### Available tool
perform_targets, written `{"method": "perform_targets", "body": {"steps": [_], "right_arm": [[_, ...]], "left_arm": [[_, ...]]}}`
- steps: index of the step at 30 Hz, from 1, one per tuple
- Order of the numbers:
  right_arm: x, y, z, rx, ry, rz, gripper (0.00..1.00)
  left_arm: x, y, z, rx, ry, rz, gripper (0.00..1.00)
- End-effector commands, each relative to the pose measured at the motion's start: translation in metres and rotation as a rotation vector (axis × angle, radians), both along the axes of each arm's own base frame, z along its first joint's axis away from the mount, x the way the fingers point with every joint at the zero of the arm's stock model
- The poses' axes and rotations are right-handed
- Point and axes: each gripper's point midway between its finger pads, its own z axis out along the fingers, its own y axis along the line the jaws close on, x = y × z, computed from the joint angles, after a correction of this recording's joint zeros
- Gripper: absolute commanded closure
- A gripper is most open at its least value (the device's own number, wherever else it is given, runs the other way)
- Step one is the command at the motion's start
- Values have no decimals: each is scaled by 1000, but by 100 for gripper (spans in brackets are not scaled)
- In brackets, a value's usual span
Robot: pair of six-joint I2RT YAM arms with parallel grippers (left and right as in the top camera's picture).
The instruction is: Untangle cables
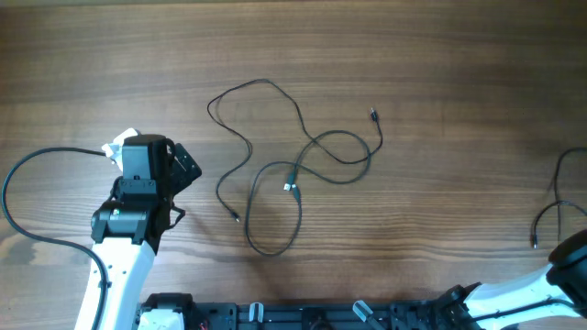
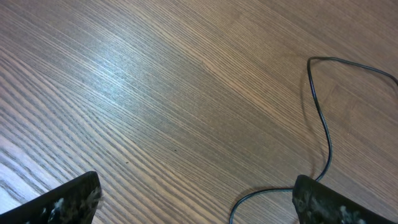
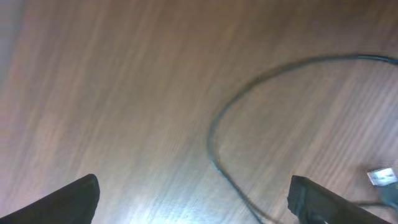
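Two thin black cables (image 1: 293, 170) lie crossed in loose loops at the table's middle, small plugs at their ends. A separate cable (image 1: 553, 197) curls at the right edge. My left gripper (image 1: 181, 172) sits left of the loops and stands open (image 2: 196, 200); a cable strand (image 2: 324, 127) curves past its right fingertip (image 2: 320, 202) on the table. My right gripper (image 3: 196, 200) is open above the right-edge cable (image 3: 214, 143), which is blurred and runs across the wood between the fingers, with a plug (image 3: 380, 176) to the right. Neither gripper holds anything.
The left arm's thicker black cord (image 1: 14, 197) loops out at the far left beside its white wrist unit (image 1: 119, 145). The right arm (image 1: 570, 261) shows only at the bottom right corner. A black rail (image 1: 303, 316) lines the front edge.
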Motion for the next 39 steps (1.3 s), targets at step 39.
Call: {"method": "perform_targets", "body": {"steps": [39], "right_arm": [[66, 529, 23, 662, 27, 1175, 0]], "left_arm": [[1, 0, 0, -10, 0, 6, 0]]}}
